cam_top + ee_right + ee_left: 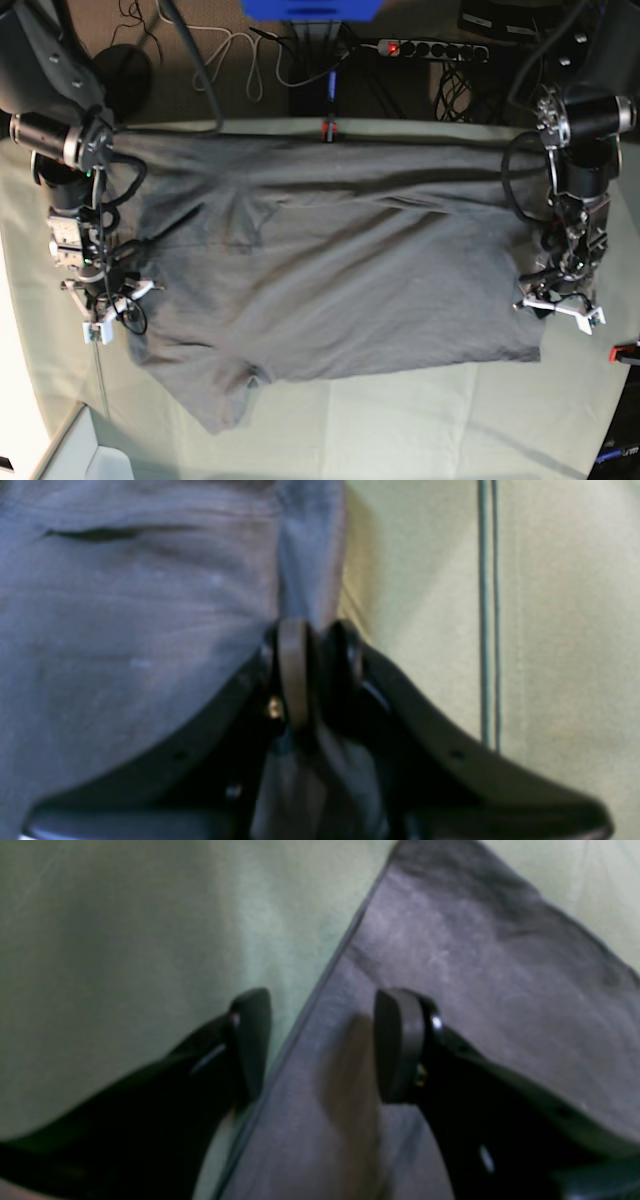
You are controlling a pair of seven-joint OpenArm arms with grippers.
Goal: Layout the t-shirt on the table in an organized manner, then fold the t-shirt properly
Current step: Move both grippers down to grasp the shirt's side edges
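The t-shirt [340, 270] is soft, matt dark grey cloth with a fine weave and shallow wrinkles. The table [420, 420] is covered in matt pale green cloth with faint creases. The fingers [400, 1045] of the left gripper [320, 1045] are black plastic, smooth and slightly glossy, with small shiny metal screws.

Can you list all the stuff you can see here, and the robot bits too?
t-shirt: one, dark grey, spread across the table's middle.
table: one, pale green cloth cover, under everything.
red clamps: two, far and right table edges.
power strip: one, white, on the floor behind.
cables: several, white and black, floor behind.
left gripper: one, black, fingers open over the shirt edge.
right gripper: one, black, fingers pinching the shirt edge.
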